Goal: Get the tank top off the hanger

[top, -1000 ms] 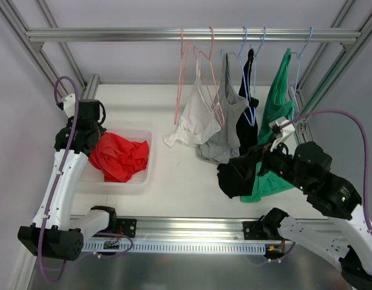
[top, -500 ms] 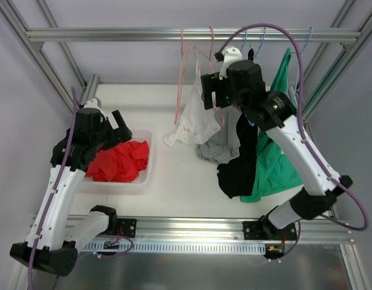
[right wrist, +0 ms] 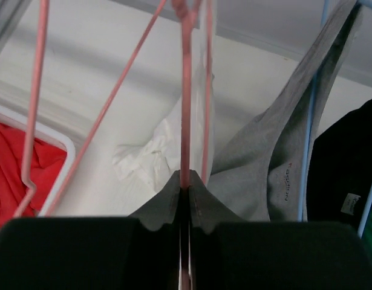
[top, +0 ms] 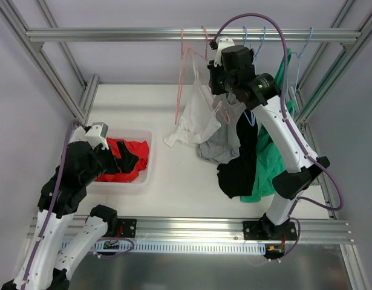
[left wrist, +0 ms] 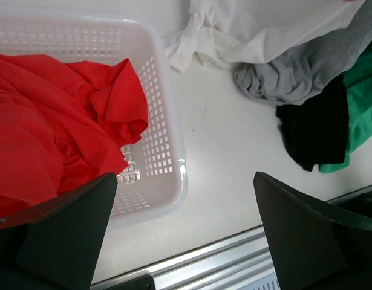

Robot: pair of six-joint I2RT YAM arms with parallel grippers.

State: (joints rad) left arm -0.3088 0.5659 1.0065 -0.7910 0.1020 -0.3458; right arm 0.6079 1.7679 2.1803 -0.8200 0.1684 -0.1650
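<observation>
While the right gripper stands high, just under the metal rail near its middle, its two fingers are pressed together on one thin wire of the pink hanger. The step in hand therefore seems to be the securing of the hanger, before the garment itself is taken off. The left gripper is well below the rail, toward its left end. Its jaws stand wide apart and hold nothing, above a white basket that contains a red garment. The white tank top hangs from the pink hanger below the middle of the rail, and it is not yet free. I judge that the next move calls for the strap to slide off the shoulder of the hanger, either by tilting the hanger or by bringing the free left gripper to pull the cloth down. This probably needs care, because the other hangers on the rail are close and could be disturbed. The tank top looks thin and soft, almost transparent where the strap runs beside the wire in the right wrist view. Its body falls slanted away from the rail, and its lower part is crumpled and seems to rest on the table, touching a grey tank top beside it.
</observation>
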